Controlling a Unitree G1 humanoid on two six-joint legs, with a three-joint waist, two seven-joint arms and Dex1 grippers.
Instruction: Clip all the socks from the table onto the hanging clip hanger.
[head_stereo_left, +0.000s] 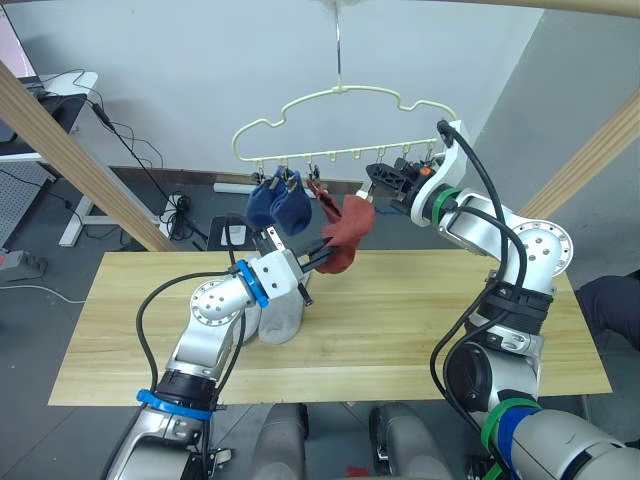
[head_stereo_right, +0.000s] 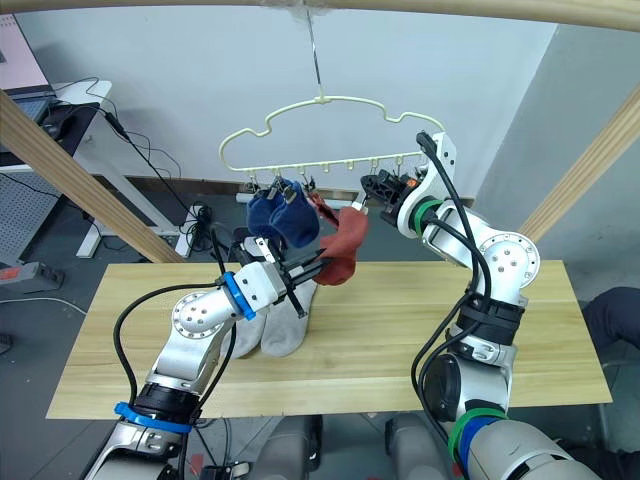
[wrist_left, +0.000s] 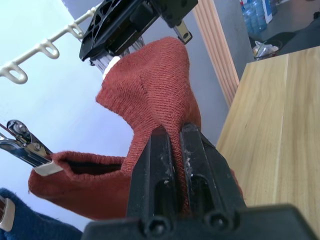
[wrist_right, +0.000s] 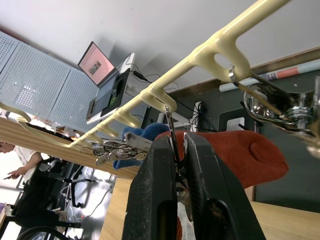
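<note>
Left hand (head_stereo_left: 322, 252) grips red sock (head_stereo_left: 348, 236) raised; right hand (head_stereo_left: 372, 186) pinches a clip (wrist_right: 172, 137).

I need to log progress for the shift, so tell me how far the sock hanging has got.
Done: two blue socks hang clipped on the hanger, and one red sock looks clipped beside them. In hand: the left claw grips a second red sock while the right claw pinches a clip at the bar. Left: two grey socks lie on the table.
</note>
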